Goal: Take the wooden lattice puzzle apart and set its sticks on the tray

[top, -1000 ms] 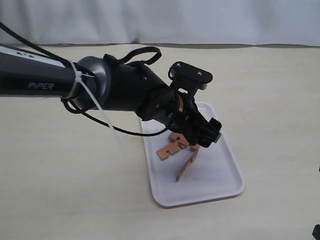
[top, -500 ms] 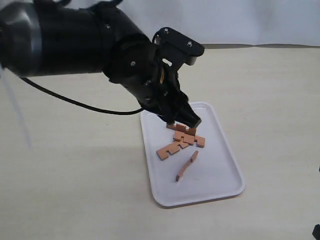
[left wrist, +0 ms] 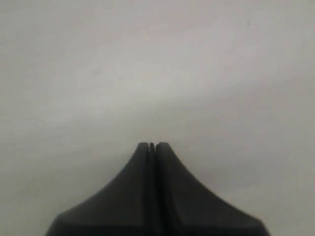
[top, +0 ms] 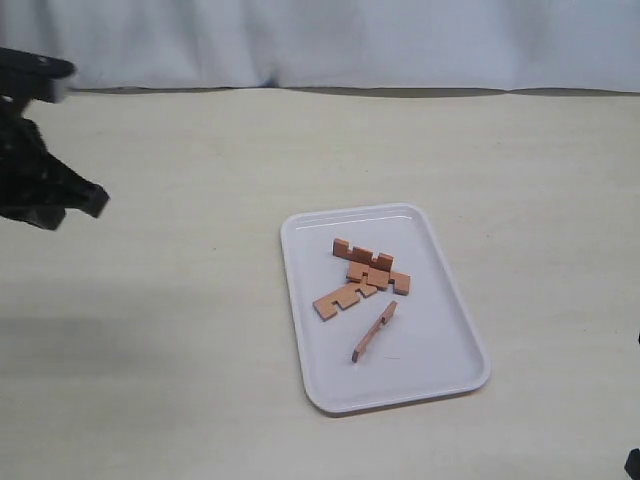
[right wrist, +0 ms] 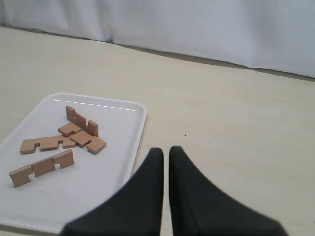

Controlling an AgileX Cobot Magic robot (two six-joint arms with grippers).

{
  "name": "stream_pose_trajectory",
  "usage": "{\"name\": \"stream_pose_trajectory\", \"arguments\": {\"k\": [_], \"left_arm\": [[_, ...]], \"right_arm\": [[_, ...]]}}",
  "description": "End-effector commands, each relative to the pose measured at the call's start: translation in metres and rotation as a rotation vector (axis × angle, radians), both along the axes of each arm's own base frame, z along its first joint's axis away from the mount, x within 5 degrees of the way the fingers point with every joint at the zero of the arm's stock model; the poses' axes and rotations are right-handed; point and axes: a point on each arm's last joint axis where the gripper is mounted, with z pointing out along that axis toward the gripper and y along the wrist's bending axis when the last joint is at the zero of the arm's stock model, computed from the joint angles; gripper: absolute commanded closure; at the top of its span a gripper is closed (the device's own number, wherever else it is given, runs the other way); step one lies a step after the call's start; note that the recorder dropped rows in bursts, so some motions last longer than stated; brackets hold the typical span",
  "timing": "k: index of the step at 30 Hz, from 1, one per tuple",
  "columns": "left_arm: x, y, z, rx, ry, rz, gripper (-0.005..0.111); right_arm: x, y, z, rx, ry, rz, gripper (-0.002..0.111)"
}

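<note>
The white tray point(top: 440, 350) lies right of centre on the table. Four loose reddish-brown sticks rest on it: one on its edge point(top: 362, 252), one flat beside it point(top: 385, 279), one flat to the left point(top: 338, 298) and one apart near the middle point(top: 374, 331). No assembled lattice puzzle shows. My left gripper point(top: 88, 198) hangs at the far left edge, well away from the tray; in the left wrist view the left gripper point(left wrist: 152, 145) is shut and empty. My right gripper point(right wrist: 165, 150) is shut, empty, high over the table, well away from the tray.
The beige tabletop point(top: 180, 320) spreads all round the tray. A white curtain point(top: 330, 40) closes the far edge. A small black part point(top: 632, 463) shows at the bottom right corner of the exterior view.
The left arm has drawn back from over the tray to the far left edge. The stick it was setting down now stands on its edge behind the others. The other sticks have not moved.
</note>
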Motion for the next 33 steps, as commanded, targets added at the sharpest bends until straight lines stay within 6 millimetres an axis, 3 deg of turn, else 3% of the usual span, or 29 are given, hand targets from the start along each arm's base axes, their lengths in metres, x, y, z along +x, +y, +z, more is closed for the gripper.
{"name": "stream_pose_trajectory", "arguments": {"k": [1,8,15,33], "left_arm": [[-0.023,0.03,0.034,-0.123,-0.263,0.141,0.107],[-0.07,0.038,0.079,-0.195,-0.57,0.15,0.107],[-0.122,0.043,0.108,-0.296,-0.848,0.16,0.107],[-0.253,0.061,0.105,-0.369,-1.457,0.111,0.107]], "right_arm": [[0.0,0.0,0.0,-0.004,-0.004,0.002,0.104],[0.0,0.0,0.0,-0.004,-0.004,0.002,0.104],[0.0,0.0,0.0,-0.004,-0.004,0.002,0.104],[0.0,0.0,0.0,-0.004,-0.004,0.002,0.104]]}}
